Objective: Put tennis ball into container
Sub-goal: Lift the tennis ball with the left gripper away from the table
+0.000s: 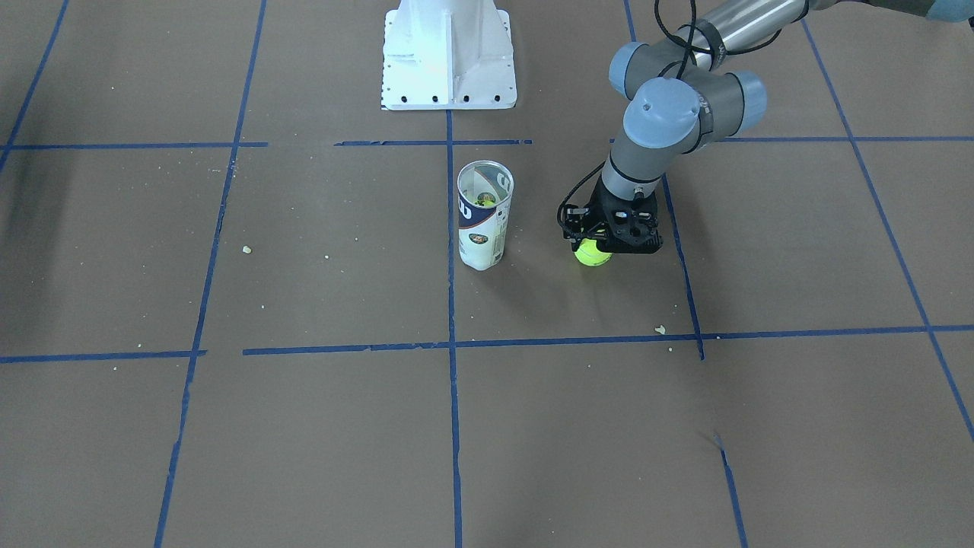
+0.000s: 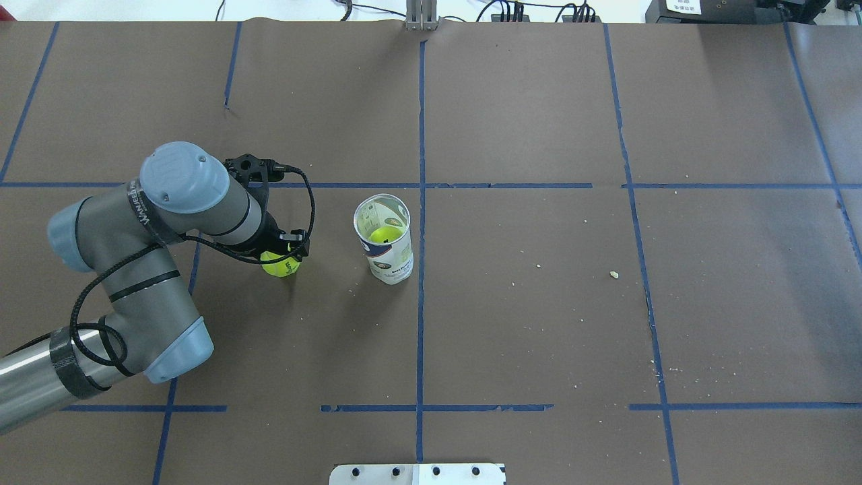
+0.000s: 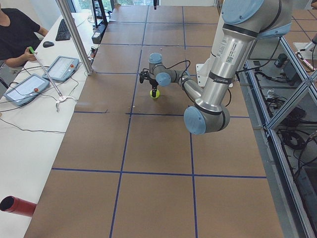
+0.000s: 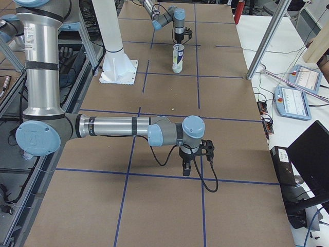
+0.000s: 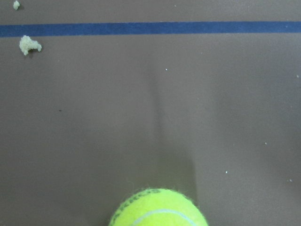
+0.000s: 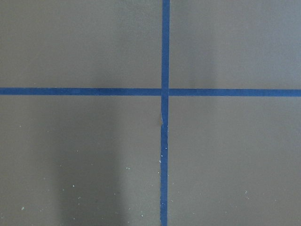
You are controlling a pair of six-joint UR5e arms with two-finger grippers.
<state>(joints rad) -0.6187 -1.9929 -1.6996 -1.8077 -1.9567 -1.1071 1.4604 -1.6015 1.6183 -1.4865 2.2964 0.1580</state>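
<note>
Idling right gripper (image 4: 186,167): hangs over a blue tape cross (image 6: 164,92) at the desk's (image 2: 539,337) right end, well apart from the work; it is open.
Container (image 2: 385,246): upright near the desk's middle, mouth open, another ball (image 2: 384,234) showing inside.
Tennis ball (image 2: 279,265): outside the tube, near its left, on or barely above the desk.
Left gripper (image 2: 284,254): down over that ball; fingers hidden, so cannot tell whether it is clamped or merely straddling.
Done, judged: gripper placed at the ball.
Left, judged: confirm the grasp, lift above the rim, carry right, release into the mouth.
</note>
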